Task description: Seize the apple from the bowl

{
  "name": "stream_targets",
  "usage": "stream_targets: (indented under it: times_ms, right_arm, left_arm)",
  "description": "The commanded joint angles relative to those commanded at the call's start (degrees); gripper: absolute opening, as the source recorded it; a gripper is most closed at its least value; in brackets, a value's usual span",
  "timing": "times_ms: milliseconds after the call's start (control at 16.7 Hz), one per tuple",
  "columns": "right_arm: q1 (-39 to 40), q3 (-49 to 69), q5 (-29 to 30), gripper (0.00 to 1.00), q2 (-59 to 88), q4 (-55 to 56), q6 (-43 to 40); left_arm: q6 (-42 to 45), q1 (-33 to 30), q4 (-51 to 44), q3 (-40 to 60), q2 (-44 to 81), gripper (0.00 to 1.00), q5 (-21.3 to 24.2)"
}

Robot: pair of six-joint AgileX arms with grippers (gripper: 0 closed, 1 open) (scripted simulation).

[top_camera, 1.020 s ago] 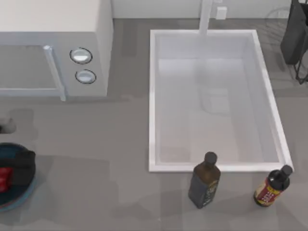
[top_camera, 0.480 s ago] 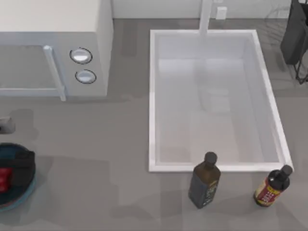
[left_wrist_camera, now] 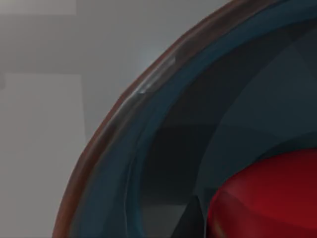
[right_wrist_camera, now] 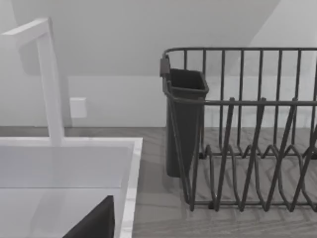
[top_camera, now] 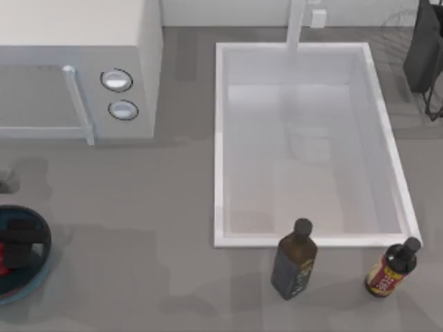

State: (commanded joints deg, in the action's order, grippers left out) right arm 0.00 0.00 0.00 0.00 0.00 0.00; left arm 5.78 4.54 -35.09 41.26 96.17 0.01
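Observation:
The teal-blue bowl [top_camera: 36,279] sits at the table's far left edge, partly cut off by the top view. Inside it lies the red apple [top_camera: 3,261], a sliver of red showing beside my dark left gripper [top_camera: 22,243], which hovers low over the bowl and covers much of the fruit. In the left wrist view the bowl's dark rim [left_wrist_camera: 114,129] curves across the picture and the apple [left_wrist_camera: 267,198] sits very close. My right arm is parked at the right; a dark piece of its gripper [right_wrist_camera: 94,223] shows in the right wrist view.
A white microwave [top_camera: 76,62] stands at the back left. The white sink [top_camera: 304,145] with its faucet [top_camera: 296,21] takes up the middle. A dark bottle [top_camera: 294,259] and a red-labelled bottle [top_camera: 391,268] stand at its front edge. A wire dish rack [right_wrist_camera: 242,134] stands at the back right.
My left gripper has shifted a little to the left and lower over the bowl, and it now covers more of the apple. Nothing else has moved.

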Motion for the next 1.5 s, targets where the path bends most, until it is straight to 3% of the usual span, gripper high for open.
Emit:
stream_targets:
  times_ms: [120,180,600,660,900,1080,1500]
  right_arm:
    - [0.00,0.00,0.00,1.00,0.00,0.00,0.00]
    - [0.00,0.00,0.00,1.00,0.00,0.00,0.00]
    - [0.00,0.00,0.00,1.00,0.00,0.00,0.00]
    - [0.00,0.00,0.00,1.00,0.00,0.00,0.00]
    - [0.00,0.00,0.00,1.00,0.00,0.00,0.00]
    - [0.00,0.00,0.00,1.00,0.00,0.00,0.00]
    - [0.00,0.00,0.00,1.00,0.00,0.00,0.00]
  left_arm:
    - [0.00,0.00,0.00,0.00,0.00,0.02,0.00]
    - [0.00,0.00,0.00,0.00,0.00,0.00,0.00]
    - [0.00,0.00,0.00,0.00,0.00,0.00,0.00]
    - [-0.04,-0.19,-3.69,2.58,-4.87,0.00,-1.91]
    - [-0.07,-0.23,-7.66,6.47,-4.54,0.00,-1.93]
    - [-0.17,-0.33,-16.96,15.59,-4.32,0.00,-1.96]
    - [-0.65,-0.77,-50.37,45.65,-6.30,0.00,-1.99]
